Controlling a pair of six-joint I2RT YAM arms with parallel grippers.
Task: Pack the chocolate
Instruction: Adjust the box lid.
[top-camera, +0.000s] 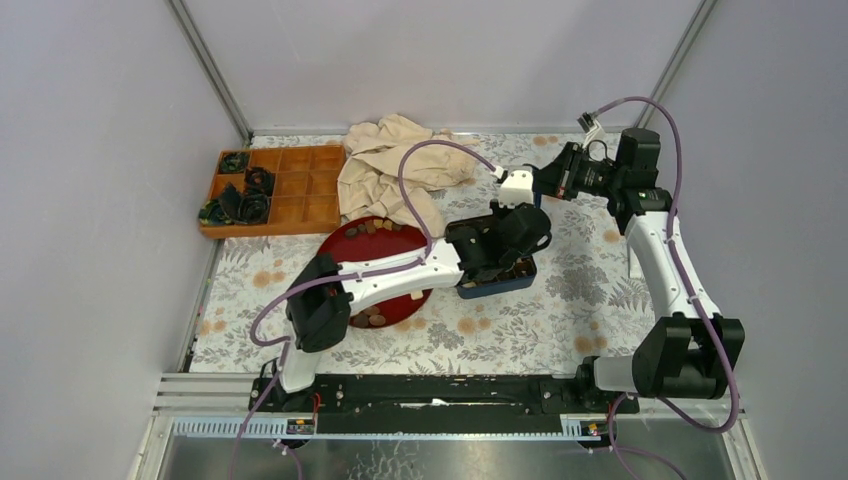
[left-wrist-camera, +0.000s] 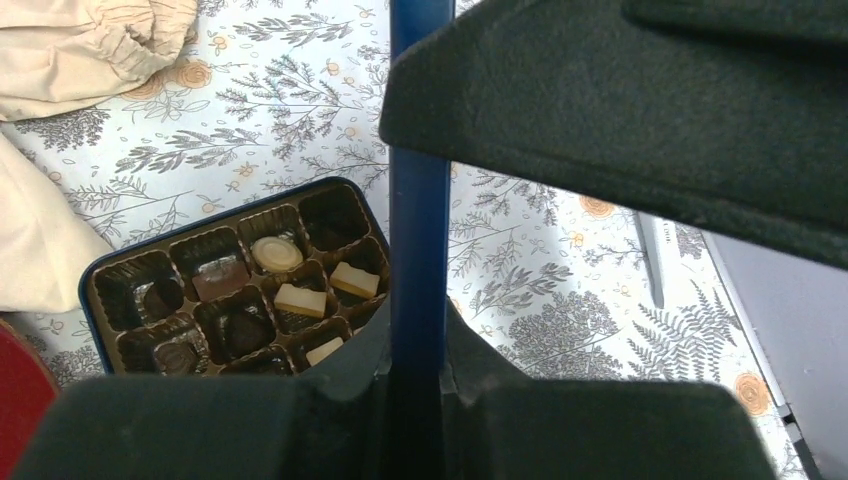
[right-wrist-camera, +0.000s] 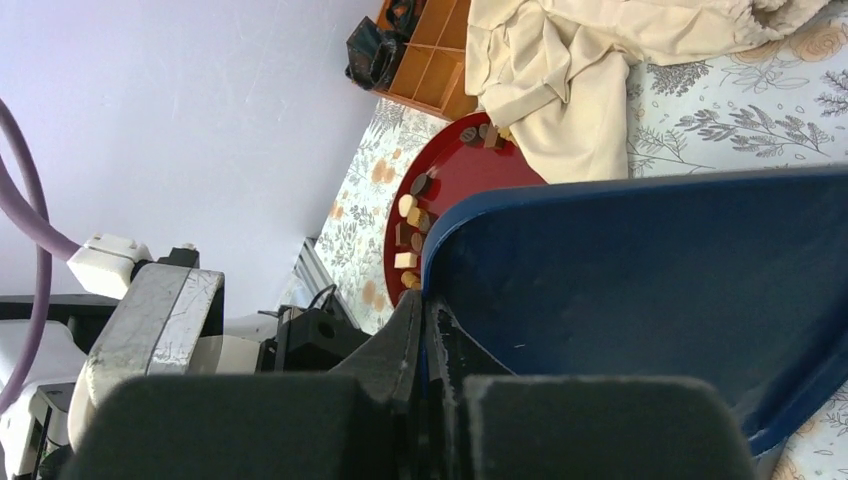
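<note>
The desk (top-camera: 585, 295) is covered with a pale cloth printed with leaves and flowers. A crumpled beige cloth (top-camera: 395, 160) lies at the far side. Just left of it sits an orange wooden tray (top-camera: 295, 212) split into compartments, with dark crinkled things in the leftmost ones. A round red plate (top-camera: 345, 245) rests near the middle, touching the beige cloth, and the left arm reaches across it.

Right of the plate is an open dark blue box (left-wrist-camera: 88, 282) with a brown insert of small cups. Above it, a dark blue lid (right-wrist-camera: 650, 290) is held off the desk, tilted on edge. From the left wrist it shows only as a thin upright blue strip.

The right tool (right-wrist-camera: 430, 345) is clamped on the rim of the lid. The left tool (left-wrist-camera: 418, 375) is narrowed onto the lid's edge, and the blue strip fills the slot between its fingers.

The chocolate (left-wrist-camera: 278, 253) is in two places. Some pieces sit in the box's cups: a round cream one, pale rectangular ones and a few brown and dark ones, with several cups still bare. The rest lie loose on the red plate, a cluster at its far edge by the beige cloth and more at its near edge.
</note>
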